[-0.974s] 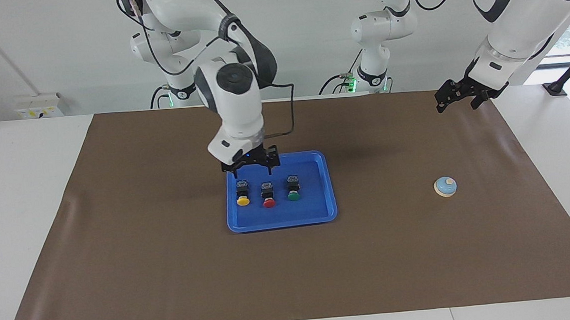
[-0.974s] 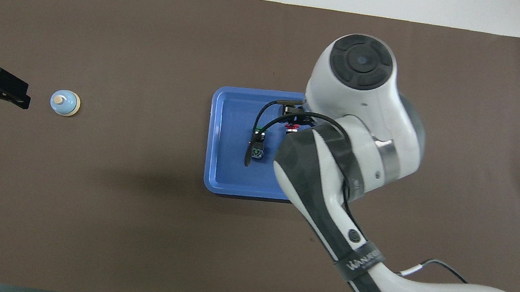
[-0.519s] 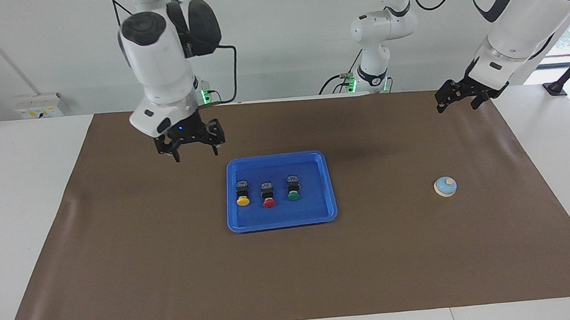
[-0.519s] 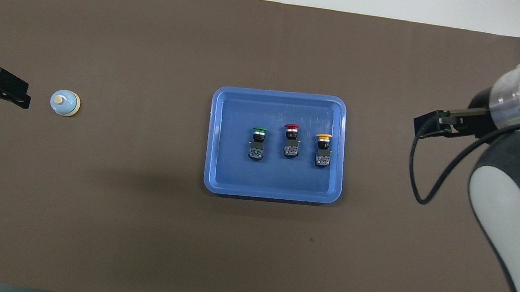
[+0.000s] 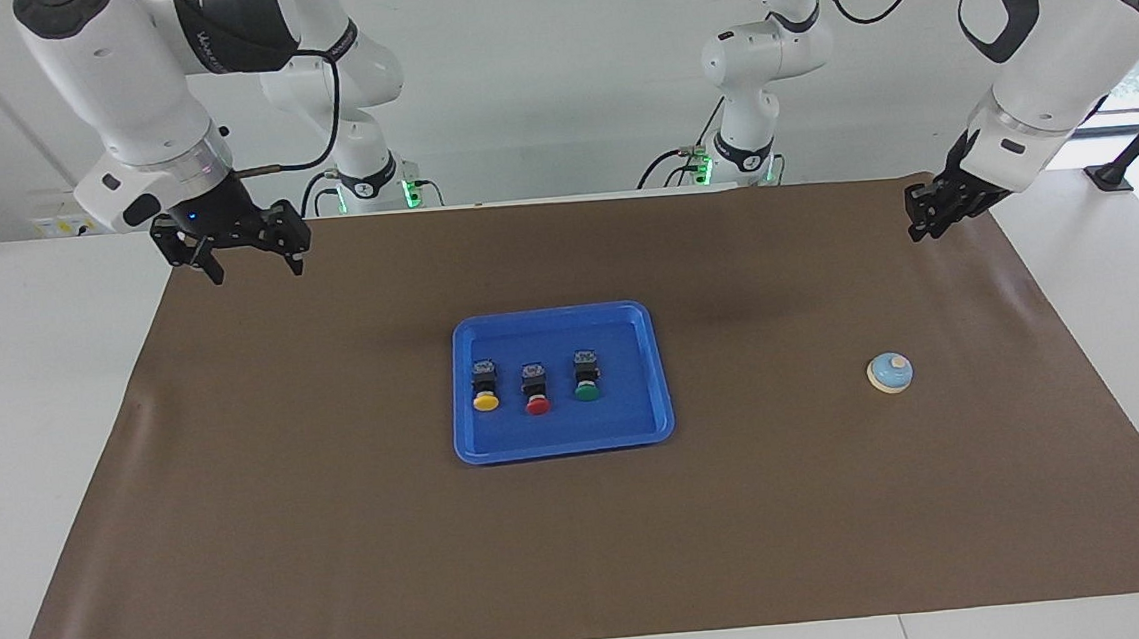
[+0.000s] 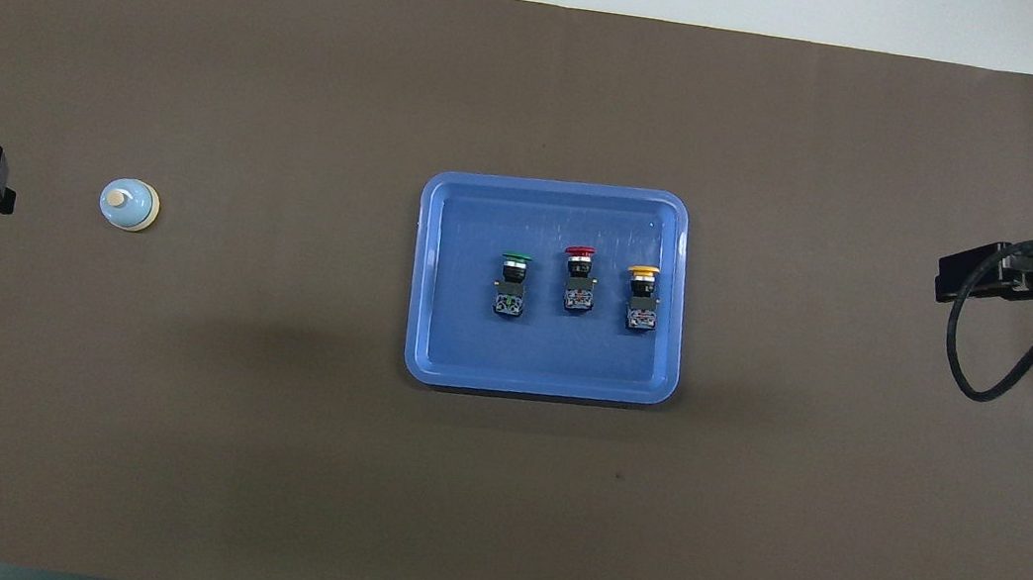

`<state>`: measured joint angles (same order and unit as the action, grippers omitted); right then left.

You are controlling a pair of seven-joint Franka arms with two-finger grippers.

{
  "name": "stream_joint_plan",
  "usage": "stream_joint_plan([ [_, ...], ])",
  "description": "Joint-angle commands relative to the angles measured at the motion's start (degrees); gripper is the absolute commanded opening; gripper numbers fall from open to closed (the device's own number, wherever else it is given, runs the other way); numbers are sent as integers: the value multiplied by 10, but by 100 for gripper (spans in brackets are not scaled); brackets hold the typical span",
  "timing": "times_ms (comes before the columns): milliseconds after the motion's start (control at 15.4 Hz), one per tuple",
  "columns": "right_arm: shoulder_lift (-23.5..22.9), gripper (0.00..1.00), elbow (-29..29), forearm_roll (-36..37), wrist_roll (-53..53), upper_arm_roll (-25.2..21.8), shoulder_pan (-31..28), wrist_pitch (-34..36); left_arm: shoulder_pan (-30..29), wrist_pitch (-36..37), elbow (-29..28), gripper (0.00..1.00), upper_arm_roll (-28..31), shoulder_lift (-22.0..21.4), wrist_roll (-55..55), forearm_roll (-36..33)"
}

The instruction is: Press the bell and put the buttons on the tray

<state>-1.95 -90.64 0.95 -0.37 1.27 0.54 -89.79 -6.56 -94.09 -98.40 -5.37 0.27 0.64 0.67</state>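
Away from the flat blue plastic tray (image 5: 566,440) the right tool (image 5: 243,259) has withdrawn, released; the left tool (image 5: 926,218) has clenched, empty. Three black push-buttons (image 5: 535,390) lie in the tray. Next, I judge, pressing the small light-blue dome bell (image 5: 890,372), well apart.

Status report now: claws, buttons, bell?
Right claw open, left claw shut, both empty. Three buttons in tray. Bell unobstructed.
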Motion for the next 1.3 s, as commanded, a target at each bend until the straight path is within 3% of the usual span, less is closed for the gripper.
stream_joint_plan([
  [0,8,100,-9,0,-14,8,-24,9,-16,-75,-76,0,-1,-21,-33,9],
  [455,11,100,-14,0,-15,8,-23,10,-36,-182,-93,0,-1,67,-108,10],
  [1234,12,100,-14,0,-15,8,-21,10,-22,-344,-144,0,-1,154,-107,10],
])
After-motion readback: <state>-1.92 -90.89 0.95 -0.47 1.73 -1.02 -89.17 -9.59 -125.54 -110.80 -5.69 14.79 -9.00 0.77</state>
